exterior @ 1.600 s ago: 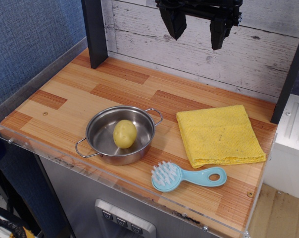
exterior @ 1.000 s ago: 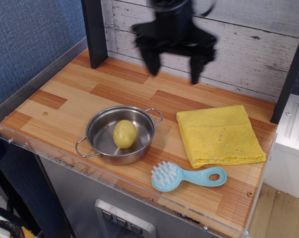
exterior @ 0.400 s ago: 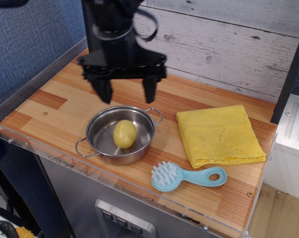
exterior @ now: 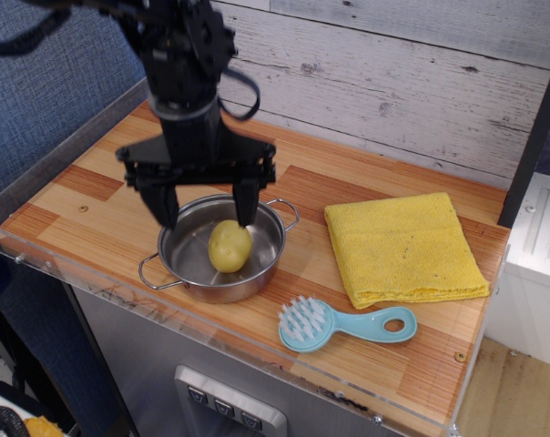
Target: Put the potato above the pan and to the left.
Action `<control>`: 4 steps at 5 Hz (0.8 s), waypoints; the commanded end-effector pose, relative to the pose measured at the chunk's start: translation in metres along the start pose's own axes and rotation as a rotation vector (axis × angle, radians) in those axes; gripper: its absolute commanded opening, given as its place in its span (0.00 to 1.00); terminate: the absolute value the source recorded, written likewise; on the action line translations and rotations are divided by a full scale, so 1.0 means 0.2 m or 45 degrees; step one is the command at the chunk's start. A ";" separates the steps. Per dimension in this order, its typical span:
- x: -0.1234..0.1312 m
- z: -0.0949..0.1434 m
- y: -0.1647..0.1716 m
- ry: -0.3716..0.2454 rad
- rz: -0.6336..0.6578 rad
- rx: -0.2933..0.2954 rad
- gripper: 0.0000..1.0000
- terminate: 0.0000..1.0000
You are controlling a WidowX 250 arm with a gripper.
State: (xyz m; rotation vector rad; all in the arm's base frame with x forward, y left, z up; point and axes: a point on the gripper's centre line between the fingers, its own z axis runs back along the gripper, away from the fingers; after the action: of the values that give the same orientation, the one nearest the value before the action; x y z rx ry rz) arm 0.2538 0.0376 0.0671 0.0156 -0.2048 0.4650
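Note:
The pale yellow-green potato (exterior: 229, 246) lies inside the shiny steel pan (exterior: 266, 258), which sits near the front edge of the wooden table. My gripper (exterior: 208, 211) is open and hangs just above the pan, slightly left of the potato. Its left finger is over the pan's left rim and its right finger (exterior: 247, 205) is just above the potato's top right. It holds nothing.
A folded yellow cloth (exterior: 402, 246) lies to the right of the pan. A light blue brush (exterior: 343, 324) lies at the front, right of the pan. A dark post (exterior: 173, 91) stands at the back left. Bare wood (exterior: 102, 187) shows left of and behind the pan.
My gripper has come from the upper right at the back wall, down and to the left, to just above the pan. It stays open. The potato and pan have not moved.

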 end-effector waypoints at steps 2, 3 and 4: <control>0.01 -0.12 0.00 -0.029 0.033 0.078 1.00 0.00; 0.03 -0.14 -0.03 -0.039 0.036 0.106 1.00 0.00; 0.03 -0.17 -0.05 -0.033 0.033 0.125 1.00 0.00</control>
State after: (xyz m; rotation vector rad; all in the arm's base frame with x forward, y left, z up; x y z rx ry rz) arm 0.2637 0.0359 0.0247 0.1229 -0.1684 0.4972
